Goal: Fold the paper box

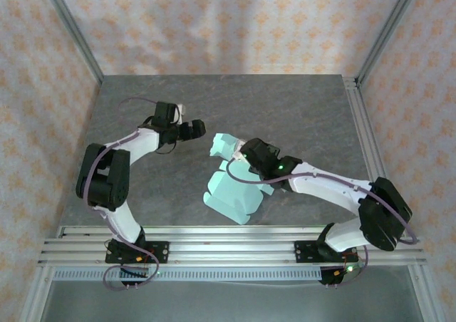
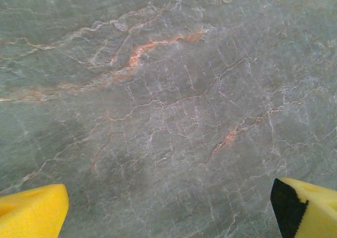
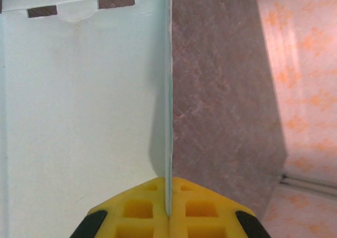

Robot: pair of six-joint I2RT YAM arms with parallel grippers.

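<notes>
- Top view: the paper box lies near the middle of the grey counter, a pale mint sheet, partly folded.
- Its long axis runs roughly 12 to 6 o'clock, the far end leaning a touch toward 11. The wider body sits at the 6 o'clock end, and a smaller flap points up toward 12.
- The right end effector comes in from 3 o'clock and meets the card near its far end, jaws pinched onto it.
- The left end effector hangs at about 10 o'clock from the box, apart from it and not touching. Whether its jaws are open is hard to read from up here.
- Left wrist view: here it is plain. The two yellow fingers sit at the bottom corners, spread wide, with bare marbled counter between them.
- Right wrist view: the yellow pads are closed tight on a thin edge of the paper box. That edge stands upright and runs straight from 6 to 12 o'clock up the frame.
- The panel's pale face spreads toward 9 o'clock, with two dark slots near its top edge.
- Toward 3 o'clock lies the counter, and beyond it the patterned wall.
</notes>
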